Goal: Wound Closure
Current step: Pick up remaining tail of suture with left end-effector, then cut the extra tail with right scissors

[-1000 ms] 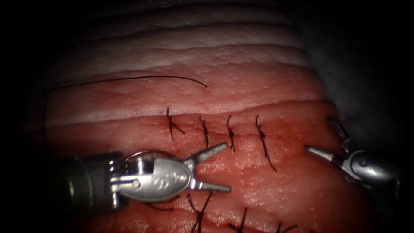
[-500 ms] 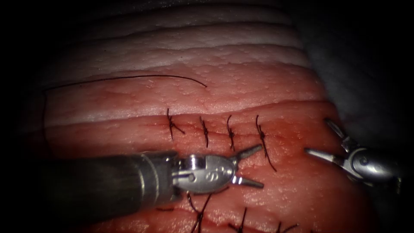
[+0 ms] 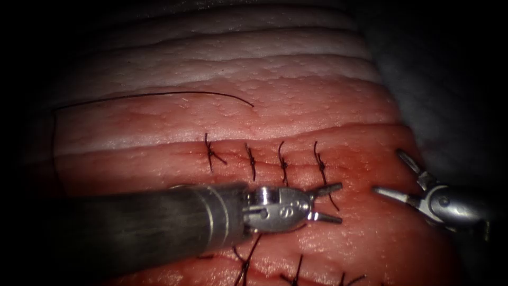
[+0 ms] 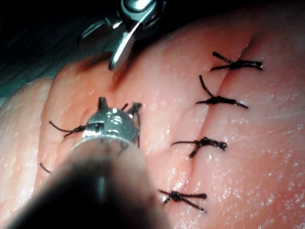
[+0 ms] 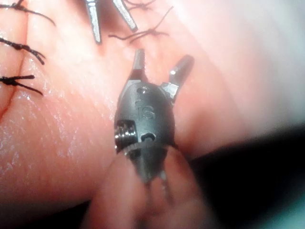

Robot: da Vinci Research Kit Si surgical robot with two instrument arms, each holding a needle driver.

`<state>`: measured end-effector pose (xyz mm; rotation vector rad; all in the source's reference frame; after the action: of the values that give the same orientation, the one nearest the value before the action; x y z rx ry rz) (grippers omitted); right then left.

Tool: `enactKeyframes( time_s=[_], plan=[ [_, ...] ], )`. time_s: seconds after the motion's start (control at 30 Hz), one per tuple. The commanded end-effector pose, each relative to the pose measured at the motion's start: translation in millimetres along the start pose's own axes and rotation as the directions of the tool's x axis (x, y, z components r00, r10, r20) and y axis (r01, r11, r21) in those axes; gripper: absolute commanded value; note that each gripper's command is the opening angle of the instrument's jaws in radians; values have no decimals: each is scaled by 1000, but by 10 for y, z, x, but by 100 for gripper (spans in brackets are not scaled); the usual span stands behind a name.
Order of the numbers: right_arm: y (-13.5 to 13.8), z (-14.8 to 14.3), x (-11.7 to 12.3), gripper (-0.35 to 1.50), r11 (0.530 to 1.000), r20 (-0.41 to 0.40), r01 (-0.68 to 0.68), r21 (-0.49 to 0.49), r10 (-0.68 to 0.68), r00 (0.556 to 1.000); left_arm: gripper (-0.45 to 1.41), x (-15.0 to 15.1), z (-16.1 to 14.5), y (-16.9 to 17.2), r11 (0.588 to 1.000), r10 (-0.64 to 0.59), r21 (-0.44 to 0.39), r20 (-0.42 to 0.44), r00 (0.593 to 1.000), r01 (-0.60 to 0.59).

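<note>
Two tools are working over the tissue, neither holding anything. Starting at the left of the endoscope view, a loose thread is lying on the pale upper band, curving down along the left edge. The left tool is reaching in low from the left, its dark shaft crossing the lower tissue; its jaws are standing narrowly apart, empty, just beside the tail of the rightmost stitch. Four stitches are sitting in a row across the closed cut, each knotted with short dark tails. More stitch ends are showing along the lower edge, below the left tool. Further right, the right tool is hovering at the tissue's right margin, jaws spread wide and empty, well apart from the stitches.

From the left wrist view, the left tool is resting close over a knotted stitch. From the right wrist view, the right tool is showing both jaws parted above bare tissue. No needle can be made out.
</note>
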<state>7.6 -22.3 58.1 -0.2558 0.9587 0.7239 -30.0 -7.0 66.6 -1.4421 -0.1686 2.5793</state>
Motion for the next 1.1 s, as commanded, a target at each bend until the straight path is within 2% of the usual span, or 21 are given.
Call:
enactKeyframes(
  time_s=[0.03,0.07,0.2,0.3,0.37,0.5,0.57,0.77,0.93,1.1],
  plan=[
    [-6,8,-3,98,1000,0,5,-2,-5,1000,-37,-2,8,-2,1000,-9,-3,-2,1000,9],
    [-6,8,-3,98,1000,0,5,-3,-5,1000,-45,-2,8,-2,1000,-20,-9,-3,1000,20],
    [-10,11,-3,101,1000,16,22,2,-22,1000,-45,-4,5,-5,999,-28,-30,-5,1000,28],
    [-11,15,-4,123,999,11,46,19,-46,999,-45,-3,2,-8,999,-29,-36,-10,1000,29],
    [-14,22,-6,125,992,-13,64,110,-63,998,-45,-2,0,-11,999,-31,-40,-12,999,30],
    [-24,40,-9,121,964,-53,149,220,-141,989,-45,-1,-6,-19,998,-35,-46,-24,999,34],
    [-30,50,-7,111,946,-89,186,266,-168,982,-45,0,-9,-22,998,-38,-45,-38,999,36],
    [-51,73,3,121,924,-139,252,287,-220,965,-45,1,-21,-32,999,-45,-31,-75,996,42],
    [-64,88,10,118,914,-157,284,290,-247,956,-45,0,-27,-33,999,-44,-27,-81,996,42],
    [-65,102,12,116,911,-161,324,254,-290,943,-45,-1,-30,-31,999,-43,-30,-82,996,41]
  ],
)
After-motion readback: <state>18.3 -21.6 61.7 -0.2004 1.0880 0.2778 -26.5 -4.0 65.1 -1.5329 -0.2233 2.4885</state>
